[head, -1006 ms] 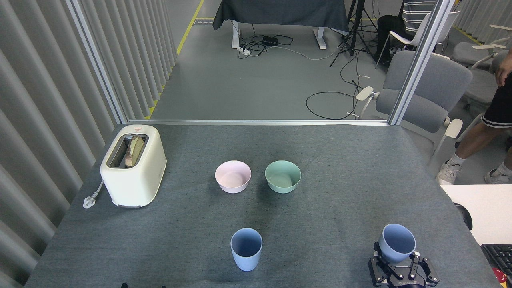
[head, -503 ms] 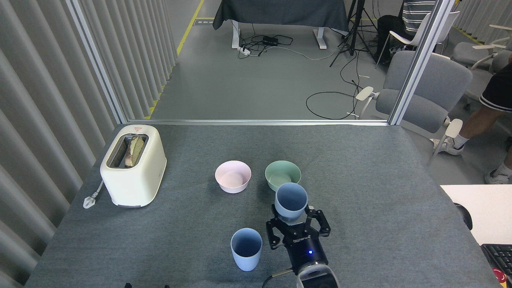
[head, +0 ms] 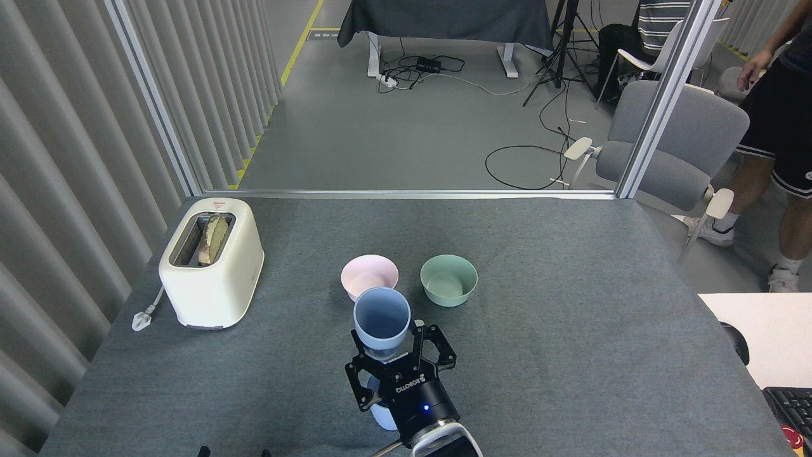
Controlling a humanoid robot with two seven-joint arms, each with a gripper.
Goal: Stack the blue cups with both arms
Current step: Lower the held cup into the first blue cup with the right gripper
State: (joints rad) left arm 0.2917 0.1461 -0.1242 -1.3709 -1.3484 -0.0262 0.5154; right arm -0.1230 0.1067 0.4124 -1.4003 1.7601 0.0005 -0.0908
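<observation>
The table (head: 571,330), covered in grey cloth, is carrying everything. On its left side the toaster (head: 212,263) is standing with bread (head: 214,238) in its slot, and its plug (head: 143,317) is lying on the cloth beside it. Near the middle the pink bowl (head: 366,274) and the green bowl (head: 448,280) are sitting side by side, close but apart. The right arm (head: 431,431) is coming in from the bottom edge, and the right gripper (head: 399,363) is pointing away from the camera; its black fingers (head: 438,348) are closing around the lower part of the held cup (head: 382,320), which is standing upright with its mouth open to the top. This cup is overlapping the front rim of the pink bowl in the view; whether they are touching, I cannot tell. The second cup (head: 382,416) is standing on the cloth under the gripper, and only a little of its pale blue wall is showing between the fingers and the wrist, and the held cup is hanging beyond it. Of the left gripper (head: 231,452) only two dark tips are showing at the bottom edge, and I cannot tell how far it is open. Beyond the table a chair (head: 672,146) is standing, and a person (head: 777,127) in black shorts is next to it.
</observation>
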